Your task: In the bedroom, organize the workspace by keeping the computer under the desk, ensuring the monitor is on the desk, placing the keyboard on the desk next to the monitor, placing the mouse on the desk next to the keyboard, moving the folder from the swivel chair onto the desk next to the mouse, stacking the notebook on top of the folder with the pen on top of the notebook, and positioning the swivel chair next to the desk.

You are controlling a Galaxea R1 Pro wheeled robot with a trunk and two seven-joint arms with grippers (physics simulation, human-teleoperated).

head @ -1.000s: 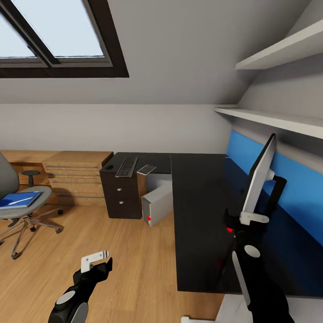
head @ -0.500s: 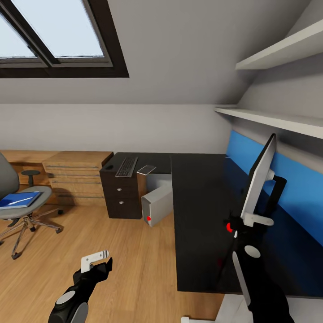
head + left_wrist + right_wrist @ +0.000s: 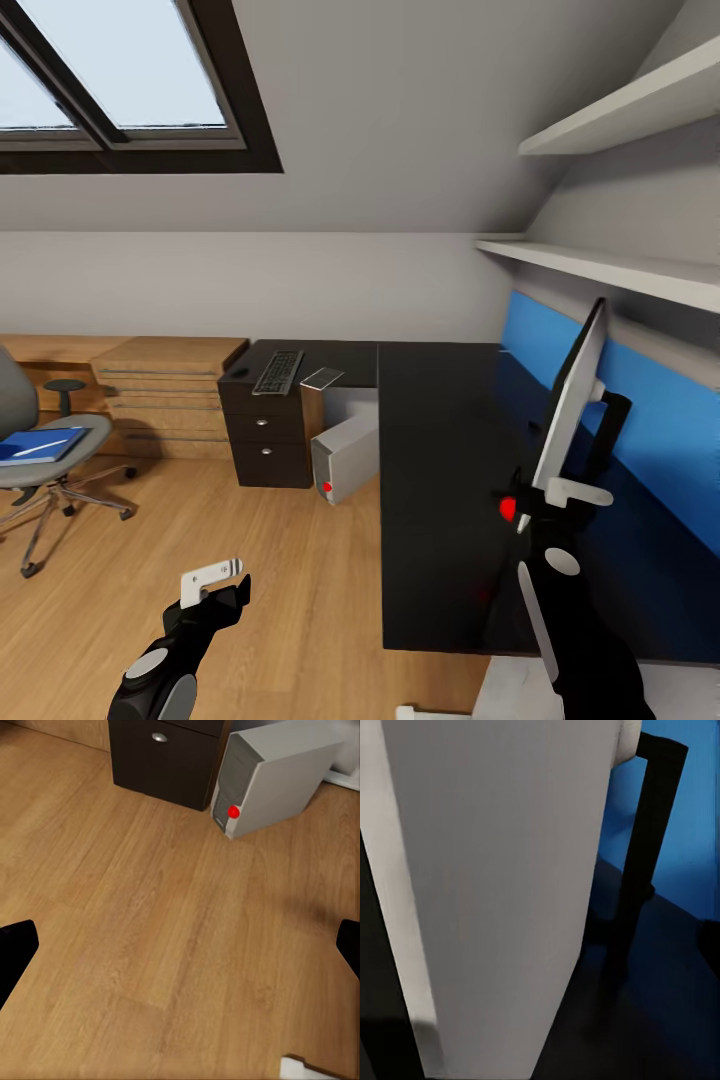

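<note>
Right jaws (image 3: pixel 548 497) are open around the monitor (image 3: pixel 570 400) edge; left jaws (image 3: pixel 215 580) hang apart above floor (image 3: pixel 280 560).

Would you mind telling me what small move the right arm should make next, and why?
Probably move the open right gripper rightward to turn the monitor. The right gripper sits at the screen's lower edge, the monitor already stands on the black top, and the task wants it standing there.

Swivel chair (image 3: pixel 30 440) cut off at head view's edge, well left of left gripper (image 3: pixel 215 585). Monitor (image 3: pixel 570 405) base hidden behind right gripper (image 3: pixel 545 500).
</note>
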